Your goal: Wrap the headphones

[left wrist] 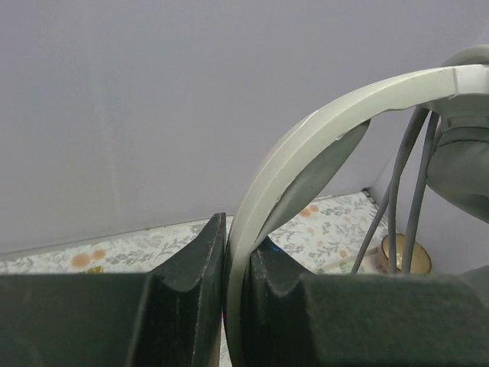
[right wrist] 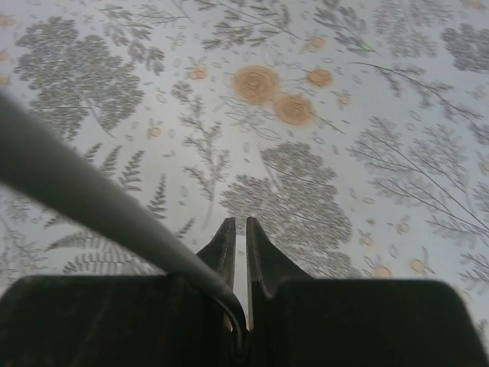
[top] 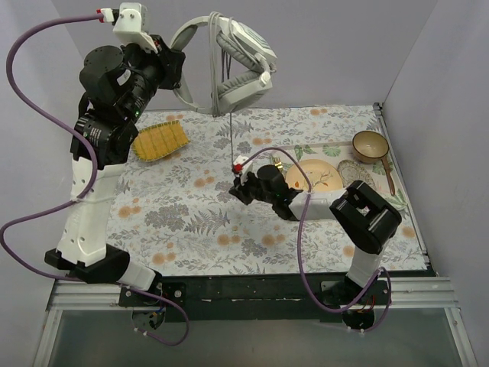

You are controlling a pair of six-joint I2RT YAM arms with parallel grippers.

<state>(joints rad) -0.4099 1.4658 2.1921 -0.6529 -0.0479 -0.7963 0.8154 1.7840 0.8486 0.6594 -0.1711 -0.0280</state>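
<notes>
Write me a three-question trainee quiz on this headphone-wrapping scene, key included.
1. True or false: the left end effector clamps the light grey-white over-ear headphones by their curved headband.
2. What does the right end effector pinch? A the thin grey cord; B a wooden spoon; C a purple cable.
3. Fill in: the round brown bowl sits on the floral-covered table's far ____ side.
Key: 1 true; 2 A; 3 right.

Headphones (top: 248,46): smooth matt plastic band w/ padded cups. Cord (right wrist: 99,210): smooth. Tablecloth (top: 191,218): matt printed cloth. Bowl (top: 369,145): glossy.
</notes>
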